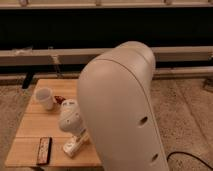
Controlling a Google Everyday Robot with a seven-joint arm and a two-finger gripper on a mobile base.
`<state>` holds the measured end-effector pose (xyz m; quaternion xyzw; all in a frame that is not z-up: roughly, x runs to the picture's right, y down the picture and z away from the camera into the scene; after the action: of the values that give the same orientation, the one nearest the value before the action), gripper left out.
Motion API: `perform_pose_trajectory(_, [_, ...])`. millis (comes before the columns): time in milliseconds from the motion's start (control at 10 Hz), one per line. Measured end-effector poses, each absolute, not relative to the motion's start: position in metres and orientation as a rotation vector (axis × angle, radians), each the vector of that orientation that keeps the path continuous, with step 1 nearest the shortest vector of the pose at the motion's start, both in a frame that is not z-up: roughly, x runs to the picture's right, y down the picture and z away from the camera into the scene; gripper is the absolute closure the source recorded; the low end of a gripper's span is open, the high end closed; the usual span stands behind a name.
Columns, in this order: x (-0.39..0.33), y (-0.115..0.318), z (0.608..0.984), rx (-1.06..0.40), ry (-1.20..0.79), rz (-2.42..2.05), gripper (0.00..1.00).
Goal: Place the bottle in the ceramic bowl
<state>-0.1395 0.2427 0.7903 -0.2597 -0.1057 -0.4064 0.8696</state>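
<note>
My gripper (76, 136) hangs low over the front of the wooden table (30, 127), below its rounded white wrist (69, 117). Its body is the small white oblong thing with dark marks. Whether the gripper holds the bottle does not show. A reddish-orange sliver (60, 98) beside the cup may be the rim of the ceramic bowl. The rest of the bowl is hidden behind my arm.
A white cup (45, 97) stands at the table's back left. A dark remote-like thing (44, 150) lies near the front left edge. My arm's big white shell (122, 110) blocks the table's right half. Speckled floor surrounds the table, and a dark wall with rails runs behind.
</note>
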Motion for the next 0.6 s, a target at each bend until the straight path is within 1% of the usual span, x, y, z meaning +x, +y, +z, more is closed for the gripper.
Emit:
perform_pose_trajectory(200, [-0.142,0.243,0.789,-0.542,-0.228,-0.863,0.98])
perform_pose_trajectory(300, [-0.143,0.243,0.788,-0.538,-0.229,-0.869,1.0])
perform_pose_trajectory(600, [-0.149,0.239,0.777,-0.507,-0.24,-0.893,1.0])
